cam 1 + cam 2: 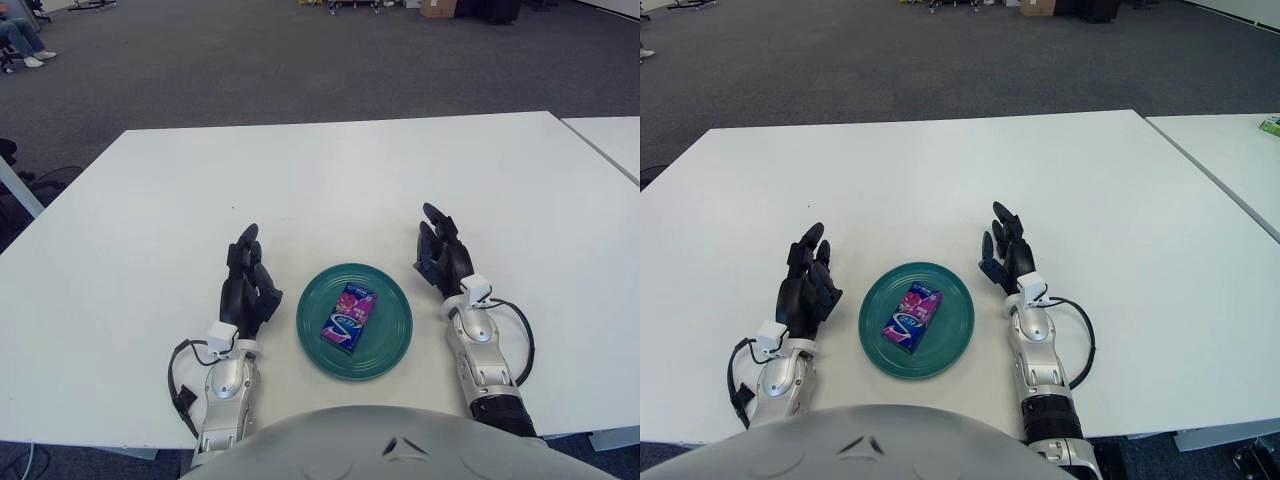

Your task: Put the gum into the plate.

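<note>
The gum [348,318] lies flat inside the green plate [392,345], roughly at its middle and turned a little on the diagonal, so by the look of things the placing itself is done and what remains is only to keep clear of it. The left robot hand [246,282] shows just beside the plate's left rim, fingers loosely extended and holding nothing; the right robot hand [441,258] shows near the plate's upper right rim, its fingers likewise relaxed and empty. Whether either hand touches the white table [330,180] cannot be told. To finish this step well, I would judge that both hands should draw back outward and away from the plate rather than across it, since the left one sits close enough that a sideways sweep could nudge the rim and slide the plate (the pack is light and would likely shift with it). Slow, straight retreats toward the table's near edge look safest. Counting what is here: one pack of gum, one plate, one table carrying them, and two robot hands; a second table edge [605,135] shows at the far right, separate from this one
</note>
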